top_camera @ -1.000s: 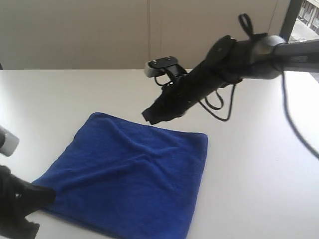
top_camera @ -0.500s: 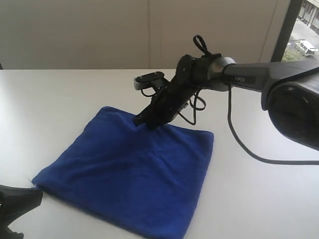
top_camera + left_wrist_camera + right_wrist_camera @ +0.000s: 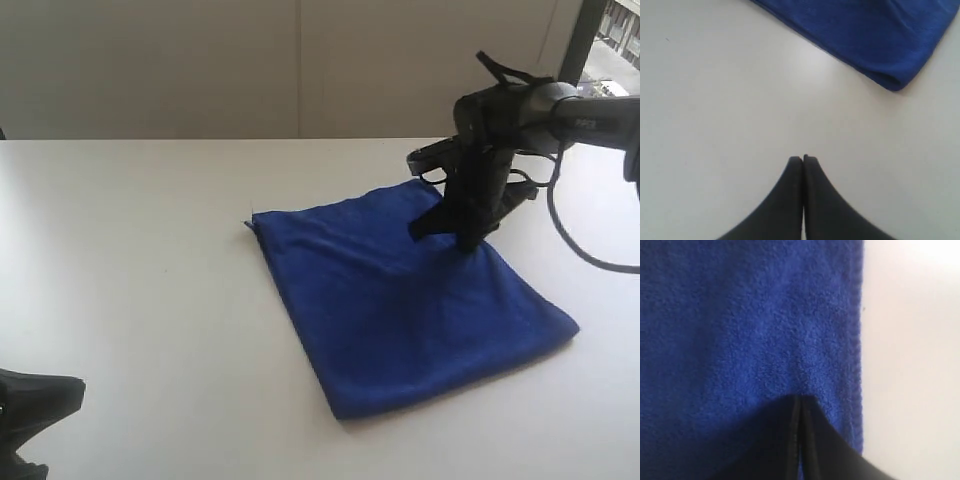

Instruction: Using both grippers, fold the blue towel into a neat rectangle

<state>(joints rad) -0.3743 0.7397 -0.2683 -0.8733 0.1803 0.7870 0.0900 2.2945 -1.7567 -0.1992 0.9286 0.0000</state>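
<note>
Left hand (image 3: 803, 159) hovers over the table (image 3: 150, 250) at near left, fingers together; its wrist view shows the tips. Blue towel (image 3: 400, 300) lies flat right of centre, where right hand (image 3: 799, 399), fingers together, touches it near one edge.

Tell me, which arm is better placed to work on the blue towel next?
Right, probably. The right tool, shut, is down on the blue towel near one edge; the left tool, also shut, sits over the table, apart from it.
</note>
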